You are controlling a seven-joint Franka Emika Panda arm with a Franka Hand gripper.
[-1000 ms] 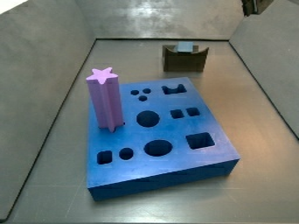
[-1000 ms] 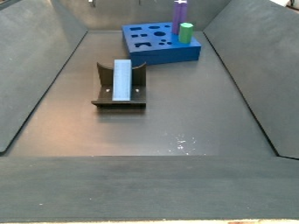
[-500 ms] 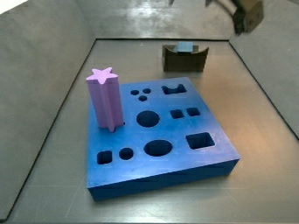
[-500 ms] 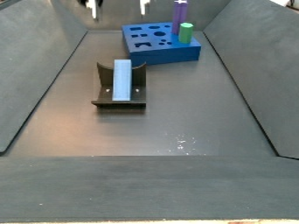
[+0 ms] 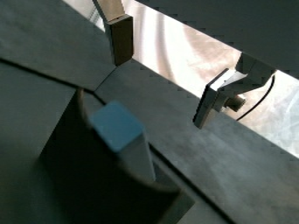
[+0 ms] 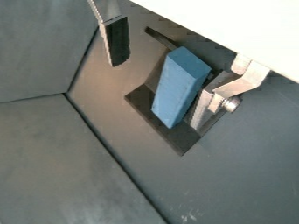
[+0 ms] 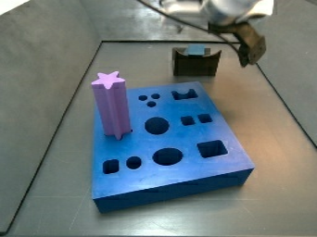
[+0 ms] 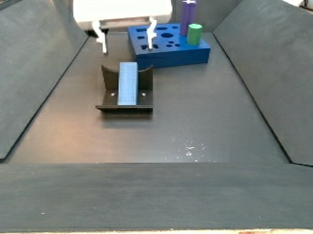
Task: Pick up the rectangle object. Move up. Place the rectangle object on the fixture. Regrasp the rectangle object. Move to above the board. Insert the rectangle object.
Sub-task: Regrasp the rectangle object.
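Grey walls slope down to a dark floor, w/ the fixture (image 8: 124,88) near the middle and the board (image 8: 169,44) well behind it in a side view. The rectangle object (image 8: 127,81) lies in the fixture's notch, its long axis running along the trough, away from that camera and toward the board. So the placing step looks done and the regrasp is the step in hand.

The claw (image 8: 120,39) hangs above the far end of the fixture, between it and the board, not touching anything. Its two fingers (image 8: 152,35) stand apart and nothing is between them: open and empty. In both wrist views the rectangle object (image 6: 179,85) shows below and between the finger plates, one dark pad (image 6: 117,39) on one side and the other finger (image 6: 218,96) on the opposite side, so the bar's narrow width is roughly across the gap. In a wrist view the bar's end face (image 5: 117,126) appears square, pale blue, raised a bit over the fixture's wall.

What the next move turns on: the object is straight below the claw and slightly nearer to the camera, approx. aligned already. A mostly vertical descent should bring the pads to the bar's long sides; only one arm here, so no choice of hand.

On the board the purple star post (image 7: 110,105) stands midway along one side edge, far from this action.
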